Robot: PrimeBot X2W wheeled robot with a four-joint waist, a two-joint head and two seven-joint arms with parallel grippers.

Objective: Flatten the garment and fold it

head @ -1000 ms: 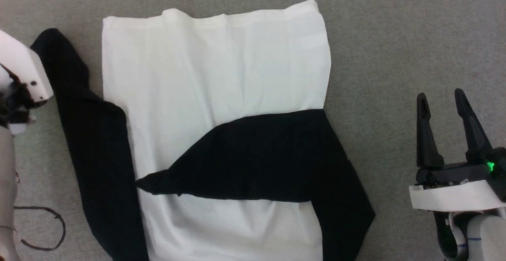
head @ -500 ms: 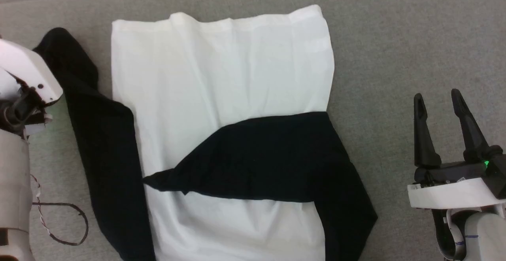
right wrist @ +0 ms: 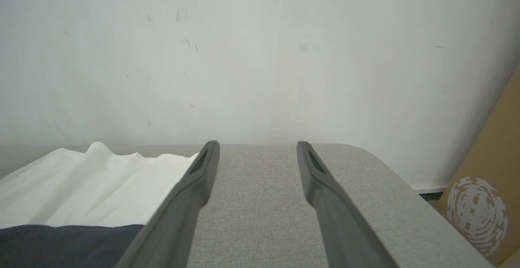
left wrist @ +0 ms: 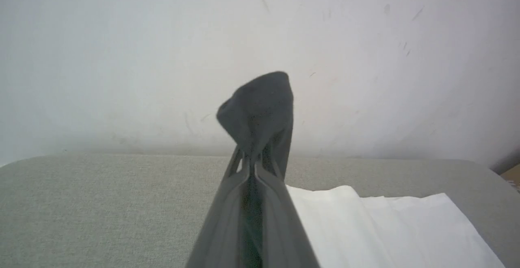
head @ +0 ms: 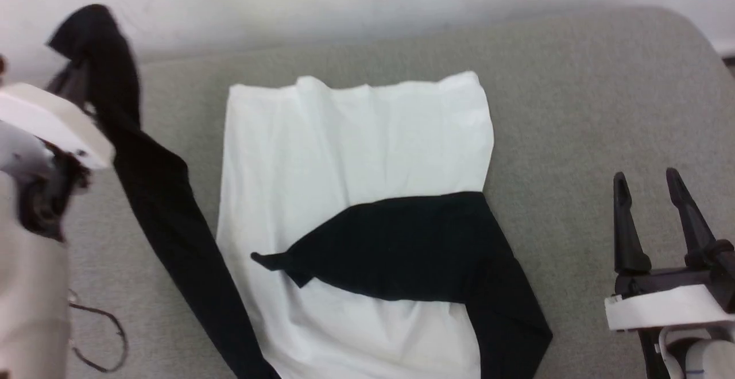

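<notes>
Your left gripper (left wrist: 252,160) is pinched together on the cuff end of the soft white-bodied, black-sleeved shirt (head: 356,155). It holds 1 long black left sleeve (head: 155,195) up off the grey woven cushion (head: 574,109). The right gripper (head: 646,177) stands apart and empty, well clear of the shirt's right edge. The body lies flat with the other black sleeve (head: 402,247) folded across it. The cloth looks light and limp, so expect drooping; take it by cuffs, shoulder seams or hem corners.

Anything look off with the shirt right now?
Nothing damaged. Lopsided though: one sleeve lies folded across the shirt, the other sleeve is held up off the surface, cuff pinched in the left gripper. Far hem slightly rippled.
</notes>
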